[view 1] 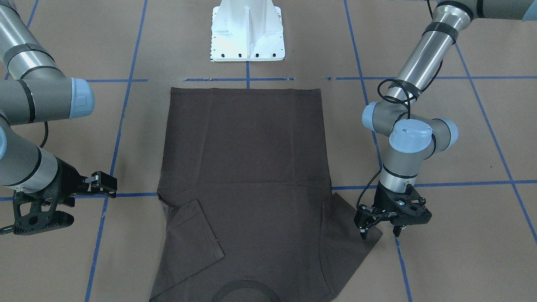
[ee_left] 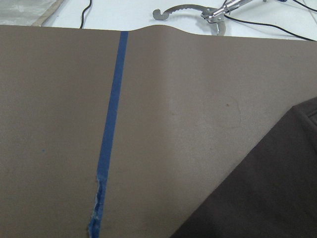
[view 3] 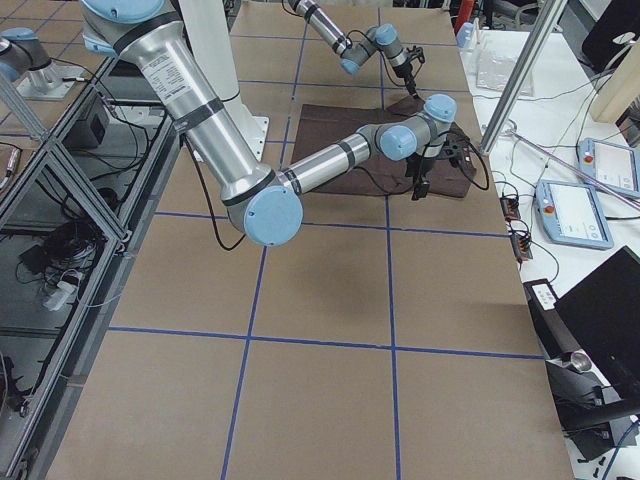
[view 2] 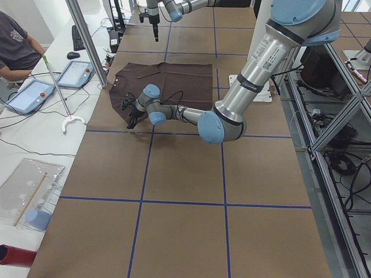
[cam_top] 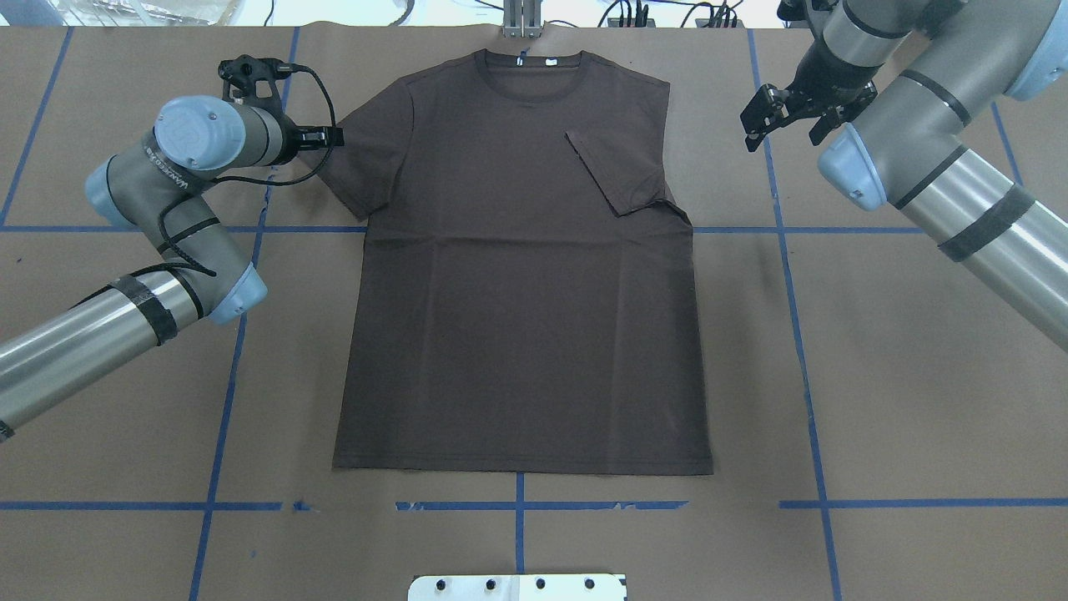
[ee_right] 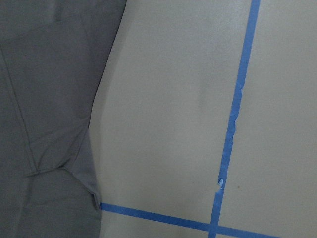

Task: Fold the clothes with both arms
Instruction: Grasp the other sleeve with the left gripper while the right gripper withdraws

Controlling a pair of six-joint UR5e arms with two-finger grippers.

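Centrally, one T-shirt [view 1: 247, 167] is spread flat.
Two grippers are held apart: left gripper [view 1: 379, 233] lower right, right gripper [view 1: 90, 205] lower left.

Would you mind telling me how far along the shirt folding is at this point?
Done: the T-shirt lies flat, with the sleeve on the robot's right folded onto the chest. In hand: the open left end effector is at the other sleeve, still spread out; the right end effector is off the cloth. Left: that sleeve, then the body folds.
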